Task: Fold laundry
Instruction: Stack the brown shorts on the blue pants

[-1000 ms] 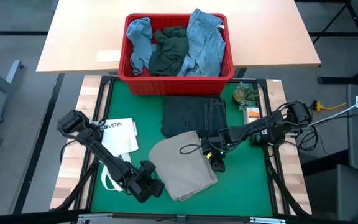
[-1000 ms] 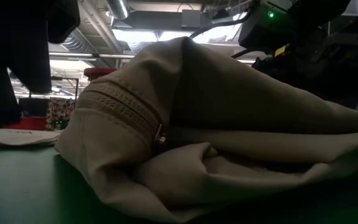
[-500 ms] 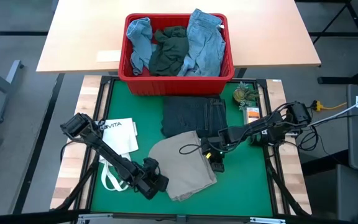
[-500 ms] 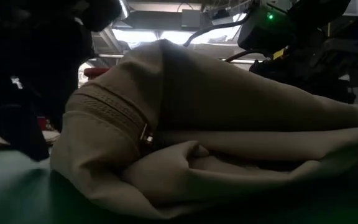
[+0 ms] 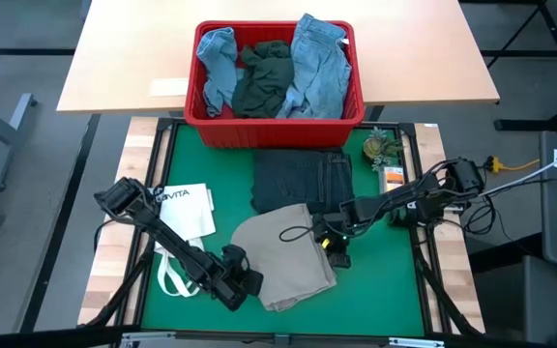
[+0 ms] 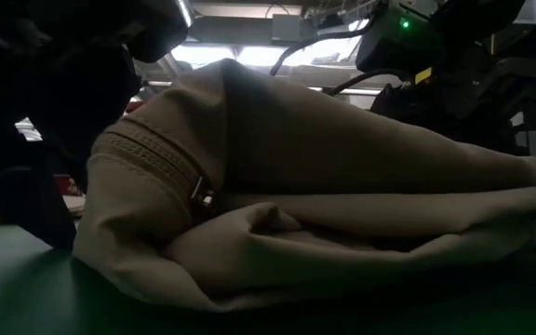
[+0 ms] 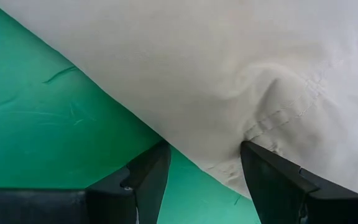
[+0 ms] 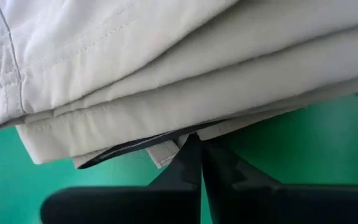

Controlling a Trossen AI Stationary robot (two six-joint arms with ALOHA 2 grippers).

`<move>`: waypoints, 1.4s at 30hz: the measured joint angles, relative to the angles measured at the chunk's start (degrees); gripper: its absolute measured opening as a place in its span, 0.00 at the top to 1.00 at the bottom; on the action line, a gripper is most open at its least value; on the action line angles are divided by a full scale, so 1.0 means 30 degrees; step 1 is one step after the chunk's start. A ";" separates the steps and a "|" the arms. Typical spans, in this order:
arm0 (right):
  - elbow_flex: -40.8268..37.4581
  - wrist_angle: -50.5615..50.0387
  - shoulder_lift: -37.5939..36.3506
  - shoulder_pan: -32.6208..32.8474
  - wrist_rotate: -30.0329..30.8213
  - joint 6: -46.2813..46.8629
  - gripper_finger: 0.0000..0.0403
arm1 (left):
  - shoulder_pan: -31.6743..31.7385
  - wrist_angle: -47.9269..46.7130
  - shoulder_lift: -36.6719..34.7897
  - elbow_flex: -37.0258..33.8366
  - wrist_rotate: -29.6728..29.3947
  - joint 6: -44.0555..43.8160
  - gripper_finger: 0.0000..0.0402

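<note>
A beige garment point(image 5: 283, 256) lies folded on the green mat point(image 5: 375, 300); its zip fly point(image 6: 194, 191) shows in the low view. My left gripper point(image 5: 245, 283) stands open at the garment's near left edge point(image 7: 210, 165), one finger on either side of it; I cannot tell whether they touch it. My right gripper point(image 5: 335, 253) is shut at the garment's right edge. A folded dark garment point(image 5: 303, 179) lies flat behind the beige one. More laundry fills the red basket point(image 5: 277, 116). My right gripper pinches the lowest edge point(image 8: 185, 134) of the beige garment's stacked folds between its two fingertips point(image 8: 194, 155), slanting down from the table's right. The fingertips hide how many layers they have. The garment lies on the mat.
A white tote bag point(image 5: 187, 213) lies on the mat's left, beside my left arm. A small green thing point(image 5: 380, 147) and an orange packet point(image 5: 392, 177) sit at the far right. The basket stands on a wooden table beyond the mat.
My left gripper has gone down and toward the table's right, up to the beige garment's near left edge, still open. The garment's zip fold has shifted a little toward the left. My right arm has stayed in place.
</note>
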 joint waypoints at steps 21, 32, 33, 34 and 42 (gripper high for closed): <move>0.0007 0.2108 -0.0015 0.0000 -0.0007 -0.1568 1.00 | 0.0041 -0.0108 -0.0554 -0.0117 -0.0296 0.3542 0.97; 0.0021 0.2102 -0.1561 -0.0015 0.0816 -0.1805 1.00 | 0.0339 -0.1138 -0.3340 -0.0109 -0.1702 0.7032 0.99; 0.0022 0.2119 -0.1813 -0.0019 0.0966 -0.1805 1.00 | 0.0426 -0.1131 -0.3566 -0.0109 -0.1702 0.7251 0.99; 0.0022 0.2101 -0.2100 -0.0022 0.1129 -0.1806 1.00 | 0.0506 -0.1182 -0.3762 -0.0109 -0.1708 0.7564 0.99; 0.0036 0.2067 -0.4085 -0.0051 0.1793 -0.1733 1.00 | 0.1397 -0.0919 -0.5352 -0.0109 -0.1866 0.9683 0.99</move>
